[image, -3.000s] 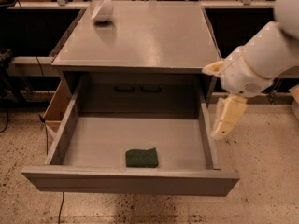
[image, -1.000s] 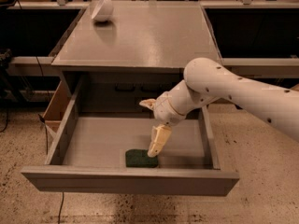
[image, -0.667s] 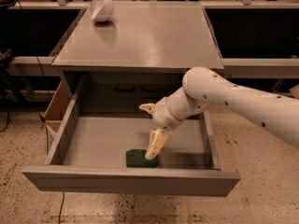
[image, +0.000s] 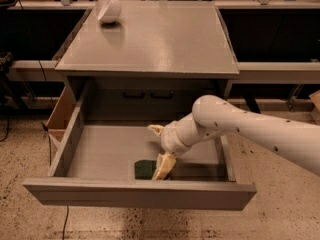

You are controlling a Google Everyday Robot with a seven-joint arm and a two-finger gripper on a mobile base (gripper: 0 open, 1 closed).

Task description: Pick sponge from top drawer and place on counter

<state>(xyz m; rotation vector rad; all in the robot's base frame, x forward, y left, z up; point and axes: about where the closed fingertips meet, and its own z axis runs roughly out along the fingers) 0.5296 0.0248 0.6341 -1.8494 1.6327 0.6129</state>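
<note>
The gripper (image: 155,153), fingers (image: 165,165) spread, touches the sponge (image: 144,169) lying green-face-up, long side along the top drawer (image: 125,194) front.

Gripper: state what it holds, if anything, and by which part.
Nothing: the gripper sits at the right end of the sponge, which lies on the top drawer floor.

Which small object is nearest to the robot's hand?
The dark green rectangular sponge in the grey drawer; the hand is down beside it. The white bowl is on the grey counter.
</note>
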